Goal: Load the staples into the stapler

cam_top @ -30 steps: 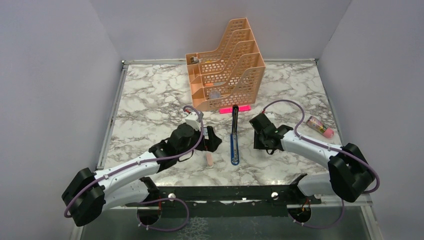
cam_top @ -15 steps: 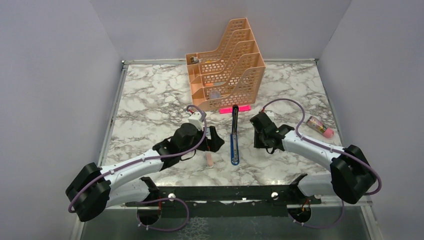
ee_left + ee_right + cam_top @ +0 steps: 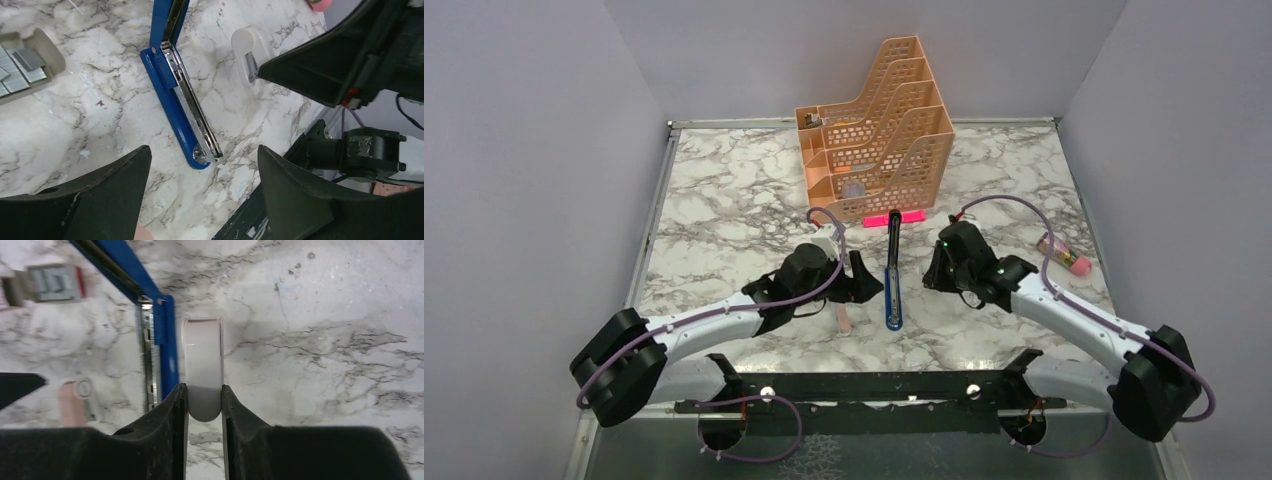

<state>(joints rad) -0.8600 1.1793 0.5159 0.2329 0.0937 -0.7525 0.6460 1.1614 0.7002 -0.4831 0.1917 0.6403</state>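
Observation:
The blue stapler (image 3: 892, 292) lies open on the marble, its black arm (image 3: 893, 238) pointing away and its silvery magazine exposed (image 3: 192, 112). My left gripper (image 3: 864, 284) is open and empty just left of it; the stapler's near tip lies between its fingers in the left wrist view (image 3: 204, 151). The staples tray (image 3: 25, 65) with silvery strips lies further left, and it shows as a white box with a red label (image 3: 55, 282). My right gripper (image 3: 202, 390) is shut on a small white capsule-like piece (image 3: 202, 360) just right of the stapler (image 3: 167, 340).
An orange file rack (image 3: 874, 130) stands behind the stapler, with a flat pink bar (image 3: 894, 218) at its foot. A peach-pink oblong piece (image 3: 844, 320) lies near my left gripper. A small pink object (image 3: 1064, 255) lies at the right edge.
My left arm has moved right, bringing its open gripper beside the stapler. My right arm has swung closer to the stapler, holding the white piece.

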